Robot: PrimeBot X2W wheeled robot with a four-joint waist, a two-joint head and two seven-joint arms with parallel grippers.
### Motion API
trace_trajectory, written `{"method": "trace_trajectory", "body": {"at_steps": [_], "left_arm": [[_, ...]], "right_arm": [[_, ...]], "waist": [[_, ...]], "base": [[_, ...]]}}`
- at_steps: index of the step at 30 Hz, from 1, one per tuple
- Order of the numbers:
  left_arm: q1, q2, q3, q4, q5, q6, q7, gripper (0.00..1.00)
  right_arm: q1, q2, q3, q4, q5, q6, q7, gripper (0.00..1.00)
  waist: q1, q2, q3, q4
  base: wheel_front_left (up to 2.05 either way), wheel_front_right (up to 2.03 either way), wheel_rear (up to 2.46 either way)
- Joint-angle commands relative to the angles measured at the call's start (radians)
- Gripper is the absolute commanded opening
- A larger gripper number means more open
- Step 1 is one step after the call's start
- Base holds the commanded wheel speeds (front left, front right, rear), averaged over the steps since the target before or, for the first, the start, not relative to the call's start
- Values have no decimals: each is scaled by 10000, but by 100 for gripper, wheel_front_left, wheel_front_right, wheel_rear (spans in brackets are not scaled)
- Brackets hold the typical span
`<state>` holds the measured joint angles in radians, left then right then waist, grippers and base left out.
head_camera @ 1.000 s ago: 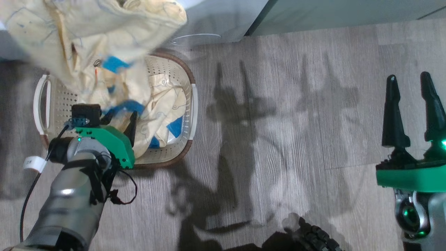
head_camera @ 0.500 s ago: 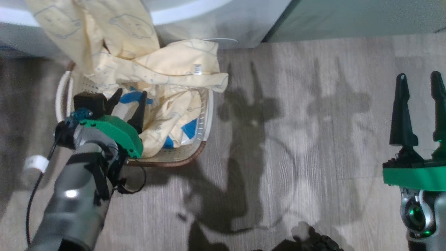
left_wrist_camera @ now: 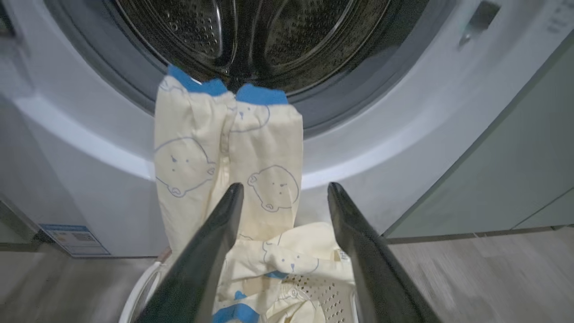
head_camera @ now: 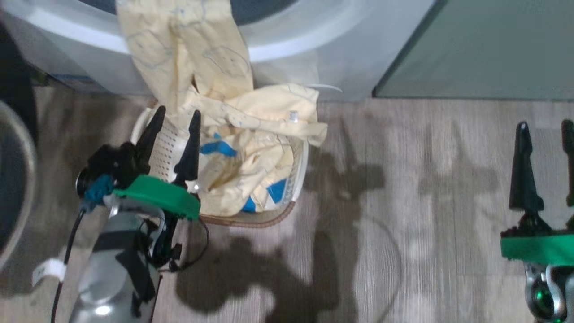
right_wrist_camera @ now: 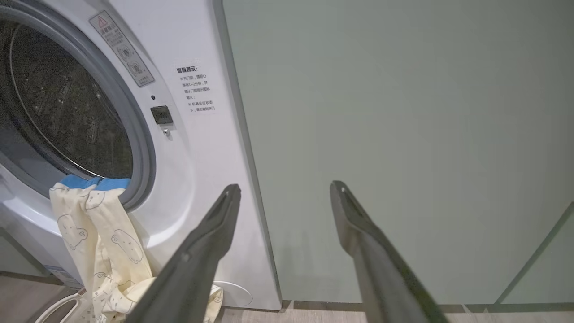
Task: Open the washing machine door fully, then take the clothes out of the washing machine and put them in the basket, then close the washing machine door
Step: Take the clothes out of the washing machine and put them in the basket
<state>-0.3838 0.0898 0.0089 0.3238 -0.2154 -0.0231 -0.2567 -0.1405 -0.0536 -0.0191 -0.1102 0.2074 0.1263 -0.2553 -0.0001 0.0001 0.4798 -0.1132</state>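
The white washing machine [head_camera: 314, 54] stands at the top of the head view, its drum [left_wrist_camera: 251, 40] open. At the left edge the washing machine door [head_camera: 15, 89] is swung open. The pale yellow clothes [head_camera: 197, 58] hang from the drum lip down into the cream basket [head_camera: 269, 217], where more of them lie piled. Blue cuffs of the clothes [left_wrist_camera: 224, 152] rest on the gasket. My left gripper [head_camera: 177, 112] is open and empty over the basket's left rim, pointing at the machine. My right gripper [head_camera: 545, 124] is open and empty over bare floor, far right.
A pale green cabinet [right_wrist_camera: 403, 134] adjoins the machine on the right. A blue sticker [left_wrist_camera: 74, 237] and a round service flap [right_wrist_camera: 233, 294] sit low on the machine's front. Grey wood-look floor [head_camera: 426, 202] lies between the basket and my right gripper.
The head camera has tilted up toward the machine. The garment has dropped and now drapes across the basket, one end hanging from the drum. My open left gripper has risen out of the basket.
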Motion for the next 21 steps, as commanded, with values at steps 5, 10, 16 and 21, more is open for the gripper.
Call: {"method": "trace_trajectory", "body": {"at_steps": [5,10,16,21], "left_arm": [[1175,-85,533,-1791,350,152,-51,100],[2040,-150,599,-2778,548,234,-51,100],[2857,-210,632,-3469,545,332,-51,100],[3275,-217,632,-3614,560,407,-47,100]], "right_arm": [[570,-303,137,-158,-131,44,-65,100],[975,-380,224,-18,-140,44,-65,100],[1389,-407,326,120,-143,44,-65,100],[1652,-399,430,189,-149,44,-65,100]], "waist": [[1,-1,-1219,474],[1,-1,-1964,542],[1,-1,-2733,524],[1,-1,-3124,435]], "base": [[0,0,0],[0,0,0],[0,0,0],[0,0,0]]}}
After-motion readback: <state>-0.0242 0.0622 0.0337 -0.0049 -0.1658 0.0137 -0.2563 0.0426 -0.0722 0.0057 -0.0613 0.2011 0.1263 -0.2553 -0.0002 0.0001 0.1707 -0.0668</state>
